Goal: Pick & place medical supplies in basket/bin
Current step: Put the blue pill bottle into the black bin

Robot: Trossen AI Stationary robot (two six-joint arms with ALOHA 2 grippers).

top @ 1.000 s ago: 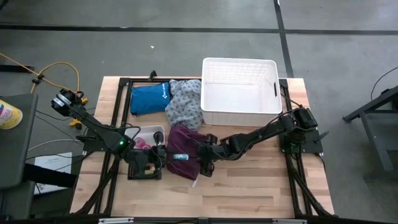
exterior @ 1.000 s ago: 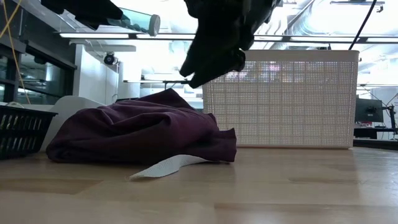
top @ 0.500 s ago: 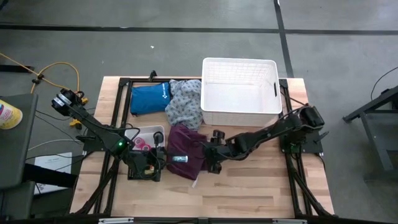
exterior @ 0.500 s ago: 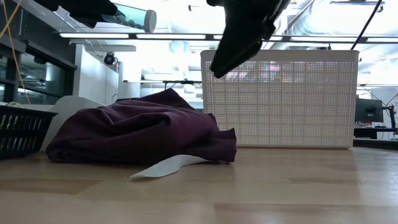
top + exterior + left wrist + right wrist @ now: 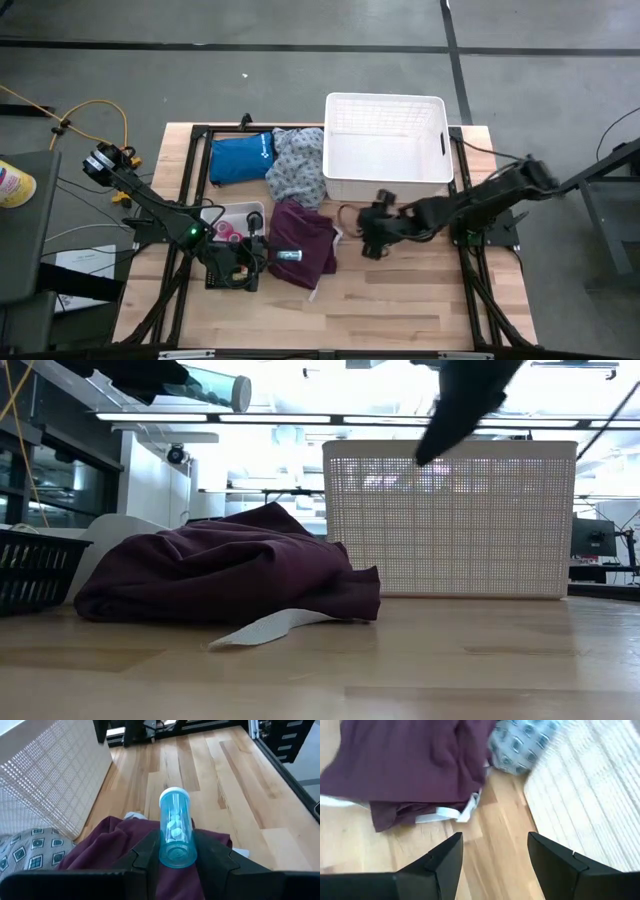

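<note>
My left gripper [image 5: 272,256] is shut on a clear blue vial [image 5: 175,827] with a white cap and white pieces inside. It holds the vial above the maroon garment [image 5: 305,245], which lies bunched on the table. The vial also shows high up in the low view [image 5: 215,388]. My right gripper [image 5: 492,865] hangs open and empty over bare wood, between the maroon garment and the near wall of the white lattice basket [image 5: 385,150]. A grey-patterned garment [image 5: 297,165] lies against the basket's left wall. My left gripper pinches the vial's side walls [image 5: 165,851] near its bottom end between the two fingers. The fingers come from the table's left, slanting slightly down, and lie along the vial. The vial is lifted clear of the maroon garment, roughly level, its white cap [image 5: 174,795] pointing away from the gripper.
A blue pouch [image 5: 240,158] lies at the far left. A small white tray [image 5: 250,212] holding pink rolls and a black mesh crate [image 5: 232,272] sit under my left arm. A white label [image 5: 265,628] sticks out from under the maroon garment. Bare wood stretches toward the near right.
My right gripper has drawn back from above the maroon garment toward the table's right edge and risen, staying open and empty. The garment has not moved, and the vial stays where it was.
</note>
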